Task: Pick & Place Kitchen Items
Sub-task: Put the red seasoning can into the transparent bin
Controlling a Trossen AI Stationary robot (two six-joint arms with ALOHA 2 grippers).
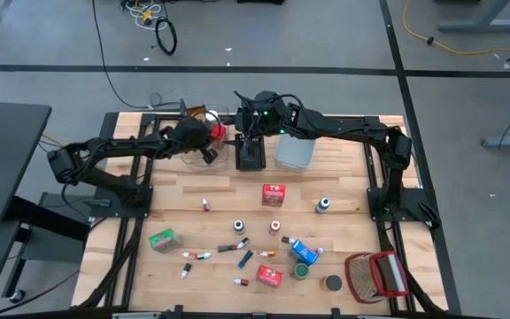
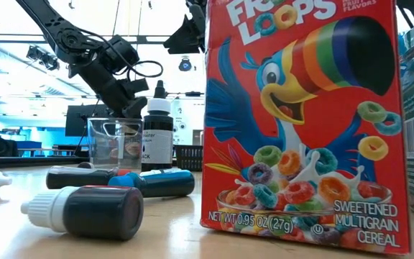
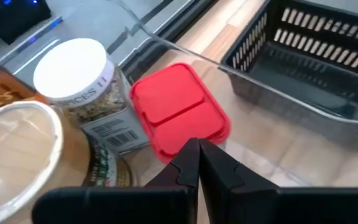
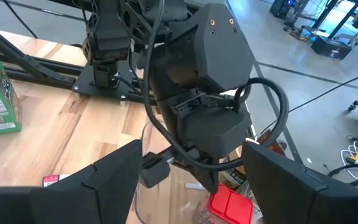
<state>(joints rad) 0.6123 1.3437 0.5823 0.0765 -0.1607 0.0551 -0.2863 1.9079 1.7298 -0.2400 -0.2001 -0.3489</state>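
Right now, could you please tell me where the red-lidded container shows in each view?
High view: red-lidded container upper centre-left, in the clear bin.
Low view: cannot be picked out.
Left wrist view: centre, just beyond the closed fingertips.
Right wrist view: bottom edge, right of centre.
Shared landmark: the left gripper, right beside it.

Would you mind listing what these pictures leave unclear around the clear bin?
- High view: the clear bin contents, covered by the left gripper.
- Left wrist view: the spice jar label, cut short by the red box.
- Low view: the Froot Loops box hides the table's right side.
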